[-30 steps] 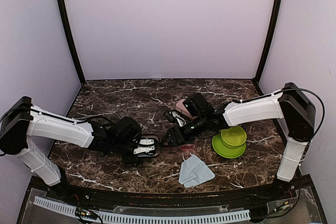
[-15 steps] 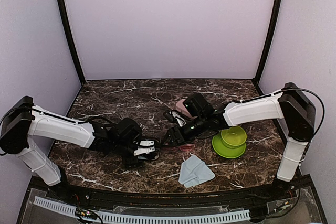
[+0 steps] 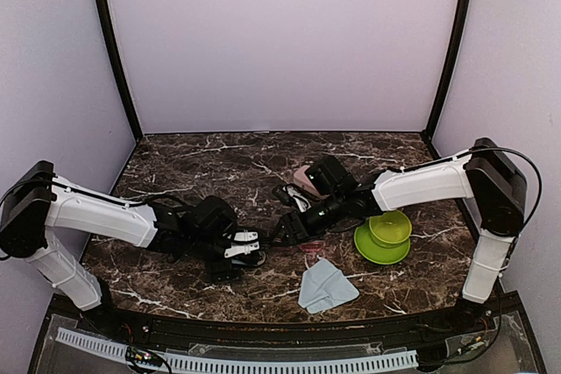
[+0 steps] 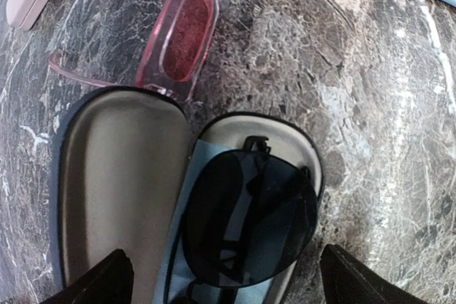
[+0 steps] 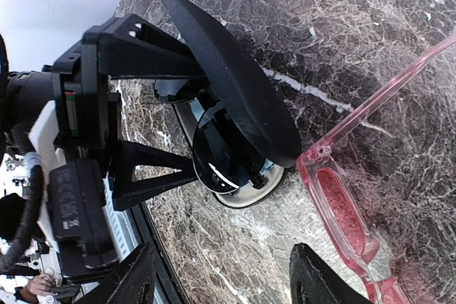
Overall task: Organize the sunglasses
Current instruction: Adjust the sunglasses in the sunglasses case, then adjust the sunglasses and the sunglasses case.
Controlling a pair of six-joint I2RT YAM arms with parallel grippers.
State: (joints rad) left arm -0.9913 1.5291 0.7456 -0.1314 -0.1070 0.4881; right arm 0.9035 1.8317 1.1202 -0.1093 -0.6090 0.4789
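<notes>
Overhead wide; wrist views close, sharing pink sunglasses [image 4: 187, 30].

The pink sunglasses [image 4: 187, 33] lie just beside one end of the open black case [image 4: 114, 176]; bare table [image 4: 377, 105] runs alongside it.

**Top view.** Even, diffuse light from above. The pale lilac enclosure walls [image 3: 280, 41] are bright and nearly shadowless. The dark brown white-veined marble tabletop [image 3: 193, 164] reads dim, with soft shadows beneath both arms. The table's black near edge [image 3: 280, 326] appears bowed.

**Left wrist view.** Focus is sharp on the thin black-framed dark-lensed sunglasses [image 4: 246, 226], whose lenses carry a faint bluish sheen. The translucent red-pink sunglasses [image 4: 187, 33] glow with transmitted light. The fingertips [image 4: 96, 282] of the left gripper [image 4: 224, 282] are blurred.

**Right wrist view.** The upper left corner is overexposed to white and the marble veins glare. The fingertips [image 5: 135, 279] of the right gripper [image 5: 228, 279] are soft.
</notes>
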